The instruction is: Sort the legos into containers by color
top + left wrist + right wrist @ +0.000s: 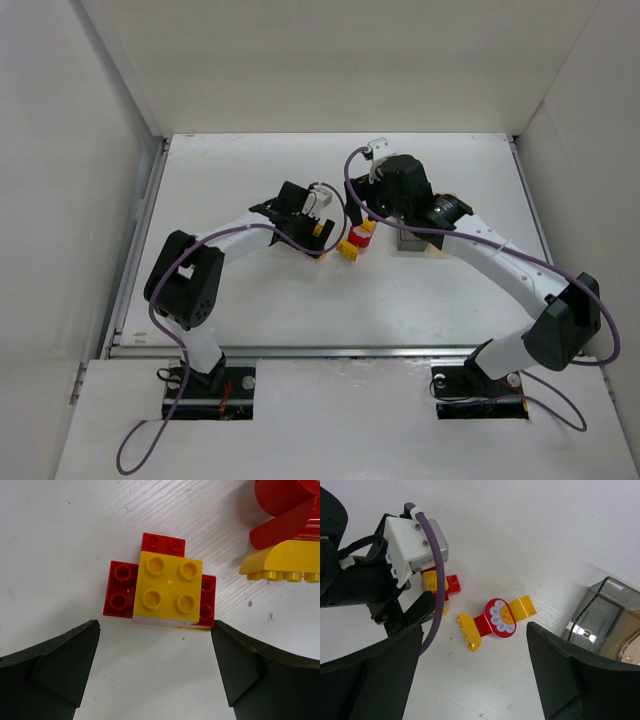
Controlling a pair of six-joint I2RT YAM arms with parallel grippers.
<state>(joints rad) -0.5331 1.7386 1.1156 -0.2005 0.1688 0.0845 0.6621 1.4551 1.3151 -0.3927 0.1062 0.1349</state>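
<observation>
Sitting just beyond left end effector [155,632], legos [167,587]

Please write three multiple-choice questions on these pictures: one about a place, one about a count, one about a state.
1. Where does the yellow square brick sit? A) on top of the red bricks B) under them C) alone on bare table
2. How many studs show on its top? A) two B) four C) eight
3. How is the left gripper? A) shut on the brick B) open wide C) out of view
Answers: 1 A, red edges show from under it; 2 B, two rows of two; 3 B, its fingers stand far apart with nothing clamped.
</observation>
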